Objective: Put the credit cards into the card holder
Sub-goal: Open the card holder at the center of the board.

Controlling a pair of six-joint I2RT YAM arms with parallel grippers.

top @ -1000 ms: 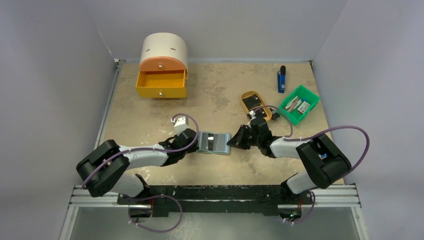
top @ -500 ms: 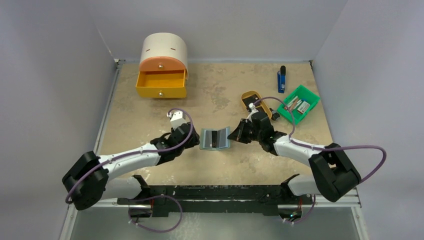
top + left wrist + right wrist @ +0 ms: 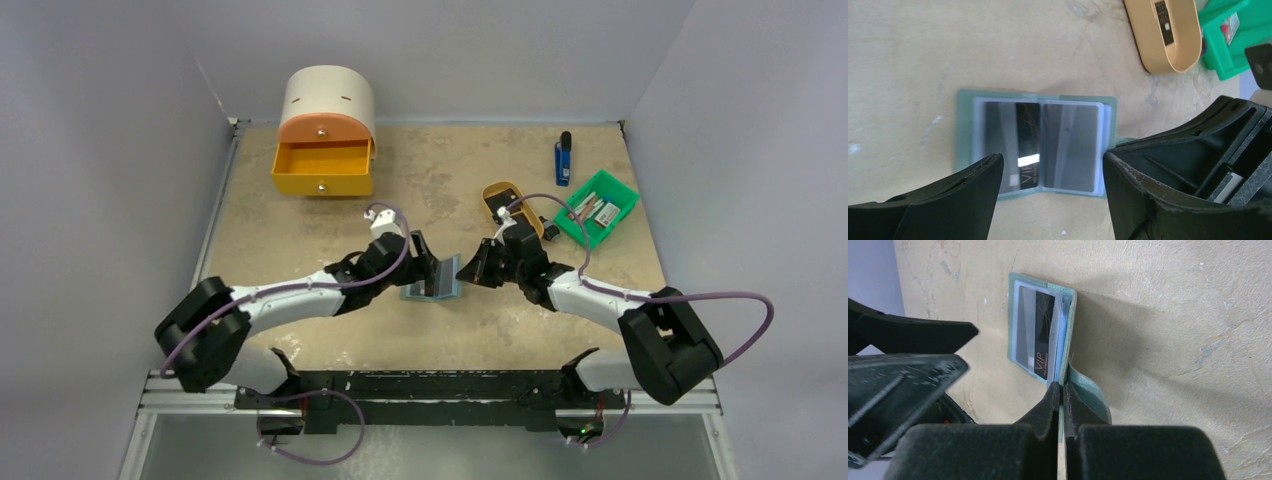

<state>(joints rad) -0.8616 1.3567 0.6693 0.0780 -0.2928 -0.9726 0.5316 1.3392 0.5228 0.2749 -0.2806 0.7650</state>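
My left gripper (image 3: 1052, 161) hangs wide and empty over the card holder (image 3: 964, 131), which lies open between my arms. One black VIP card (image 3: 1023, 145) sits in its left pocket. My right gripper (image 3: 1063, 392) is pinched tight on the holder's right cover. Another dark card (image 3: 1163, 12) lies in the tan tray (image 3: 1178, 50), so I judge the job part done.

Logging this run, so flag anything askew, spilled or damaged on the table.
The card holder isn't lying flat: its right cover stands tilted up, pinched at its edge by the right end effector. Nothing looks spilled or damaged.
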